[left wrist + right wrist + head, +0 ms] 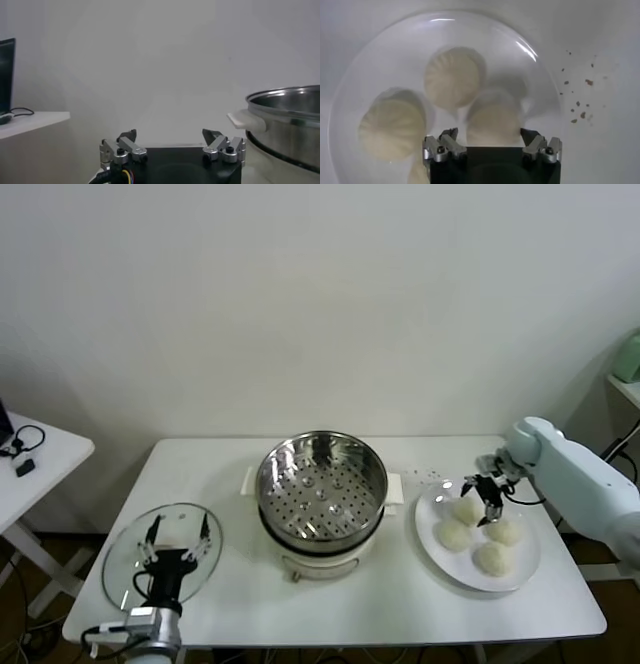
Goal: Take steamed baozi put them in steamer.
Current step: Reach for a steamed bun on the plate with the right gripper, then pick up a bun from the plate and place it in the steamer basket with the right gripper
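Four cream-white baozi lie on a white plate [523,576] at the table's right: one at the back left [466,510], one at the front left [454,535], one at the right [504,532], one at the front [492,558]. My right gripper [483,500] is open just above the back-left baozi [493,121], its fingers on either side of it and apart from it. Three more baozi [453,76] [392,123] show in the right wrist view. The steel steamer [322,484] with its perforated tray stands mid-table. My left gripper [176,542] is open and empty over the glass lid.
A round glass lid [122,569] lies flat at the table's front left. Small dark crumbs [577,95] dot the table beside the plate. A white side table [35,454] with cables stands at the far left. The steamer's rim and white handle [242,119] show in the left wrist view.
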You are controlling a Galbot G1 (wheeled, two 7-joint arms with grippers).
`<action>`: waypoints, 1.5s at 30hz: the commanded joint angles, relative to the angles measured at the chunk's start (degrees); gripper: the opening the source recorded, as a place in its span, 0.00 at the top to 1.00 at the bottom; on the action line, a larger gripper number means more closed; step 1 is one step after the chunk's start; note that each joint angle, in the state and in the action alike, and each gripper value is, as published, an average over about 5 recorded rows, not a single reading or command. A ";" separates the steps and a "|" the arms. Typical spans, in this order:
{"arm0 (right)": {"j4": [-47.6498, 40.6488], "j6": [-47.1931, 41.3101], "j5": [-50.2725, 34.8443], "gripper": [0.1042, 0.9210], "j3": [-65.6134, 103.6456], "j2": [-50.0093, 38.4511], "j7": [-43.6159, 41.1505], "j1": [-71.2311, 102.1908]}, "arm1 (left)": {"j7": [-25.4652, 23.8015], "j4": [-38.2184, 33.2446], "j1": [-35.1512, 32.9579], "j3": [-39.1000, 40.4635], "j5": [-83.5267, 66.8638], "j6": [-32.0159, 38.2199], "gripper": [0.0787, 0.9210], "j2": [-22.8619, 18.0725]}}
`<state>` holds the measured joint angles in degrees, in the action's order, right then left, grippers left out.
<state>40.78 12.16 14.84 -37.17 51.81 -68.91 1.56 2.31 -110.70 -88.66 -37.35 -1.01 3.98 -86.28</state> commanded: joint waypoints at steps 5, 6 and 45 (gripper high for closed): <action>-1.56 0.04 1.66 0.20 1.88 1.15 0.45 0.25 | 0.04 0.03 -0.11 0.18 -0.26 -0.05 0.12 -0.17; -1.62 0.05 1.77 0.21 2.02 1.18 0.50 0.27 | 0.05 0.08 -0.12 0.21 -0.25 -0.03 0.12 -0.20; 38.35 14.98 -7.02 0.29 -25.65 3.17 -1.21 -43.05 | -0.13 -0.03 -2.68 1.60 2.65 0.33 0.12 -0.59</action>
<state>68.34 23.72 8.80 -56.95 50.26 -69.94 -30.49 2.07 -110.62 -90.97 -35.96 0.75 4.41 -86.71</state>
